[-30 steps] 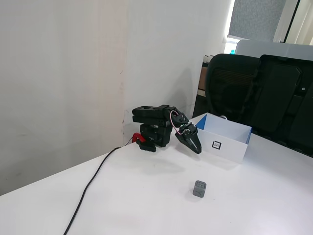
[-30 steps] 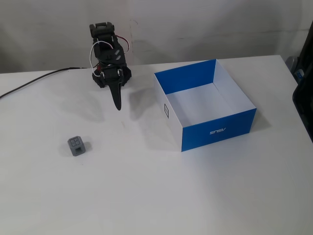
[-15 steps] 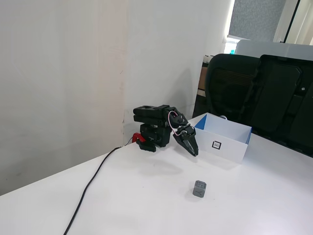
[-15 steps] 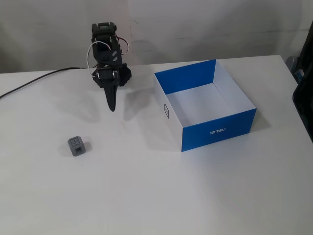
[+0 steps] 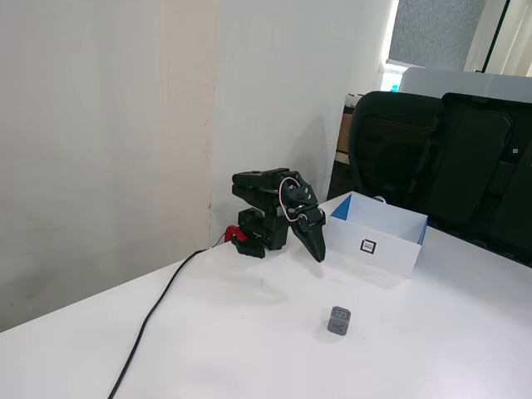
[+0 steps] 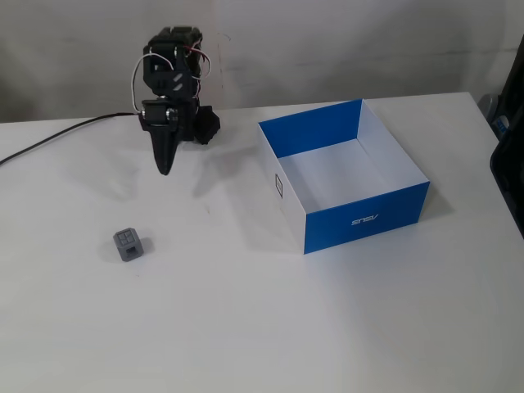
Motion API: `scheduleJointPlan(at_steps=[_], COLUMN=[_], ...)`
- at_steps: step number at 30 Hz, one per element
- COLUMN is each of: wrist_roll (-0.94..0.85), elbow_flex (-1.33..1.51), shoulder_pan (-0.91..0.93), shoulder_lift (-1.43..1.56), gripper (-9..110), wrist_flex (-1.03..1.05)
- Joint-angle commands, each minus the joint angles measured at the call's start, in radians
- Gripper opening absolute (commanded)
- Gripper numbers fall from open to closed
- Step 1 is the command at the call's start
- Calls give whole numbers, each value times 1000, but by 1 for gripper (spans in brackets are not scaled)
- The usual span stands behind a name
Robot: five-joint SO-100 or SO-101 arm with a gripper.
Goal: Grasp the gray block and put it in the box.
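One small gray block [image 6: 128, 244] sits alone on the white table [image 6: 246, 327], nearest to the camera in a fixed view. It is a dark-gray cube with rounded edges, and its top face shows faint grooves that make a pattern of little squares; it appears again in the other fixed view [image 5: 338, 320]. Nothing touches the cube. The gripper [image 6: 165, 168] hangs above the table, well apart from the block, farther back and a little to the right in this view. Its black fingers point down and are pressed together into one narrow tip, holding nothing. Behind it the arm is folded over its base [image 6: 201, 127] near the wall, and a black cable [image 6: 49, 139] runs off to the left. The box [image 6: 344, 176], white outside on one wall with a black square marker [image 6: 278, 185] and blue elsewhere, stands to the right.
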Motion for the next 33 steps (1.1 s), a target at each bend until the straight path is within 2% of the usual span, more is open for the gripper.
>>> scheduleJointPlan(at_steps=[1, 9, 15, 19, 29, 33], wrist_roll=[49, 49, 48, 49, 176, 238], elbow_flex=[-124, -213, -448, -612, -735, -787], shoulder_pan=[-64, -121, -160, -170, -196, -199], shoulder_lift=[-114, -284, -681, -917, -1086, -1146], gripper=[0, 0, 0, 8, 13, 19], wrist_flex=[-21, -26, 55, 149, 175, 183])
